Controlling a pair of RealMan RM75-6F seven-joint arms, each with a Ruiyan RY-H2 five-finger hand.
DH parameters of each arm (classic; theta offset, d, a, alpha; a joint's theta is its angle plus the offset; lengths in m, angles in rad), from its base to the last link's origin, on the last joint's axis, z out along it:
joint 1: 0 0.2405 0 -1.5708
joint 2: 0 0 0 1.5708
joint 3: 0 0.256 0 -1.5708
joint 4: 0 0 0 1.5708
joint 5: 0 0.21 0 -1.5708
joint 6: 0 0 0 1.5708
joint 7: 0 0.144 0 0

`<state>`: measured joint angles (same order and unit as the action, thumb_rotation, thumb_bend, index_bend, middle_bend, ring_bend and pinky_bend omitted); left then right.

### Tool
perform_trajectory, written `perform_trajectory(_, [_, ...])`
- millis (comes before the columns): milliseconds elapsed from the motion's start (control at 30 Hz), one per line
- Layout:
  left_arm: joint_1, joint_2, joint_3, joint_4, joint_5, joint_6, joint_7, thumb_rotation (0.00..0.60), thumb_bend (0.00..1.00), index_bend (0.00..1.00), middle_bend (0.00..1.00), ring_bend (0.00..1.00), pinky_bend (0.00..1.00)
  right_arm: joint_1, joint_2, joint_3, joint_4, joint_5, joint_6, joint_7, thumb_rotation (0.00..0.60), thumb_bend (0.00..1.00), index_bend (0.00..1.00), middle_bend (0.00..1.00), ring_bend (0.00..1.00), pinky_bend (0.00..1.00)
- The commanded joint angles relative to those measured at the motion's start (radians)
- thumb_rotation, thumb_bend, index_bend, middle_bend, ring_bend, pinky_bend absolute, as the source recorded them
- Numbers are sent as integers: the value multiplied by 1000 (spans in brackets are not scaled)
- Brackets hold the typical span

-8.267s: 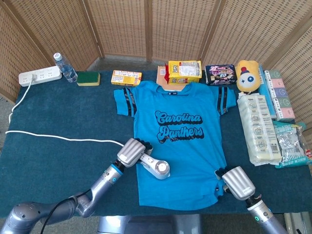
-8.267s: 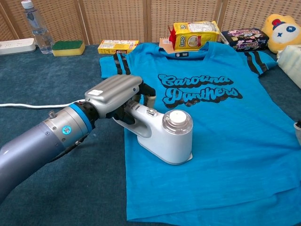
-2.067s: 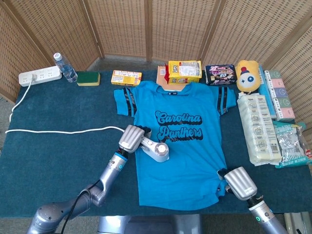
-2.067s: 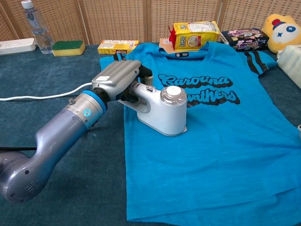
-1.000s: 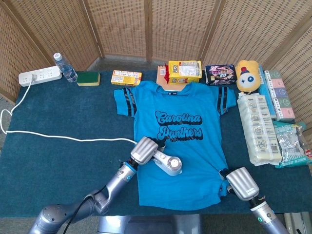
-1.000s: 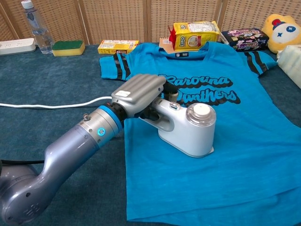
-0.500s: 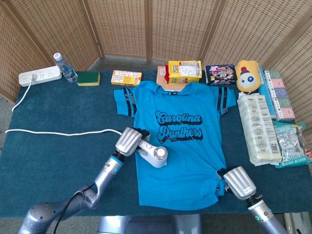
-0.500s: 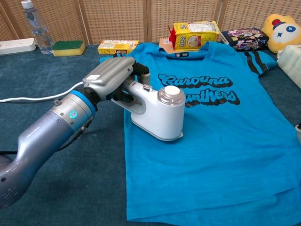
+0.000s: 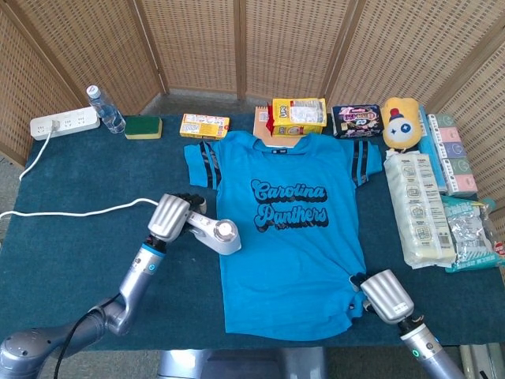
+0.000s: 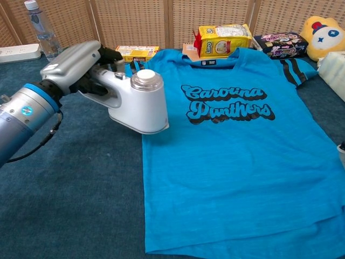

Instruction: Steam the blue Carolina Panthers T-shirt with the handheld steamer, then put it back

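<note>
The blue Carolina Panthers T-shirt (image 9: 292, 237) lies flat, print up, in the middle of the table (image 9: 79, 260). My left hand (image 9: 172, 215) grips the handle of the white handheld steamer (image 9: 216, 235). The steamer (image 10: 137, 102) hangs at the shirt's left edge, its head over the side edge just below the left sleeve. Its white cord (image 9: 79, 212) trails left across the cloth. My right hand (image 9: 385, 296) sits at the shirt's lower right corner, fingers curled onto the hem. The chest view shows only a sliver of it.
Along the back edge stand a power strip (image 9: 65, 122), water bottle (image 9: 105, 109), green sponge (image 9: 143, 126), yellow box (image 9: 204, 125), yellow bag (image 9: 298, 115), dark packet (image 9: 357, 120) and yellow plush (image 9: 402, 124). Wrapped packs (image 9: 418, 207) line the right side. A wicker screen stands behind.
My left hand has carried the steamer left and up, from the shirt's middle left to its left edge. The cord has shifted with it. The right hand has stayed at the hem.
</note>
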<state>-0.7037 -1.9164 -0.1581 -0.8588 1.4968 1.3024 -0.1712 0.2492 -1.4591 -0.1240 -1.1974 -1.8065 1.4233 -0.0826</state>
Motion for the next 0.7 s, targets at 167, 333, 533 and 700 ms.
perform_trajectory(167, [28,52,-14,37,-39,-24,-31,600,522,558,699,633,654,5,-7,1,-7,4,-15,-14,600,488,709,635,688,804])
perform_trajectory(333, [28,49,-22,110,-60,-56,-61,600,520,558,698,633,653,5,-9,2,-11,11,-24,-26,600,488,710,636,687,805])
perform_trajectory(533, [20,20,-32,231,-85,-102,-104,600,519,558,698,633,654,3,-6,6,-18,25,-33,-37,600,487,710,635,687,805])
perform_trajectory(700, [4,-19,-46,333,-107,-143,-135,600,518,558,699,633,654,5,-7,10,-21,35,-46,-46,600,488,710,635,687,805])
